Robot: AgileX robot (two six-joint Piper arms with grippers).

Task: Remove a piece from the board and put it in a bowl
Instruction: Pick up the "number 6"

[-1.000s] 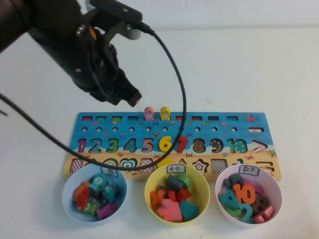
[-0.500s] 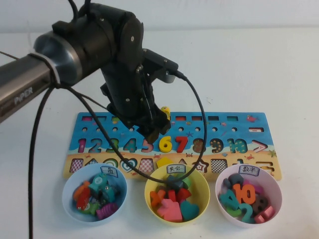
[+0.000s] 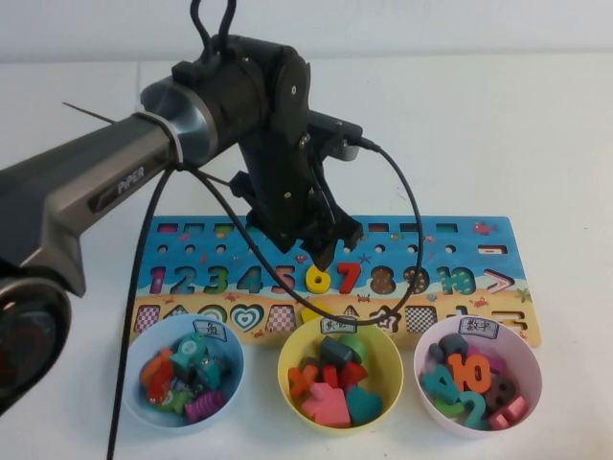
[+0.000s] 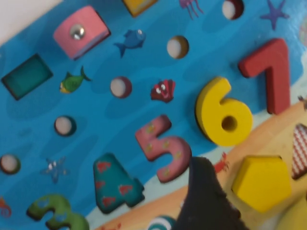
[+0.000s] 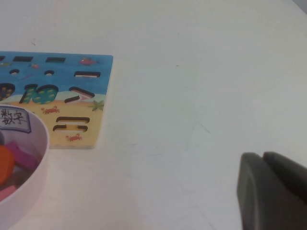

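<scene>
The yellow "6" piece [image 3: 318, 278] sits in its slot on the board [image 3: 192, 251], next to the red "7" [image 3: 350, 277]. My left gripper [image 3: 327, 253] hangs low over the board, its tip just behind the 6 and apart from it. In the left wrist view the 6 [image 4: 223, 120] lies beyond one dark finger [image 4: 206, 201]; the other finger is out of frame, so the jaws stand open and empty. The pink bowl [image 3: 529, 383] stands front right, full of number pieces. My right gripper [image 5: 271, 191] is shut and empty over bare table right of the board.
A yellow bowl [image 3: 390, 383] and a light blue bowl [image 3: 129, 383] with pieces stand in front of the board. A yellow pentagon block [image 4: 261, 182] sits in the board below the 6. The left arm's black cable [image 3: 407, 206] loops over the board.
My left arm has swung right and down, from behind the board's left part to just behind the 6. The pieces have not moved.
</scene>
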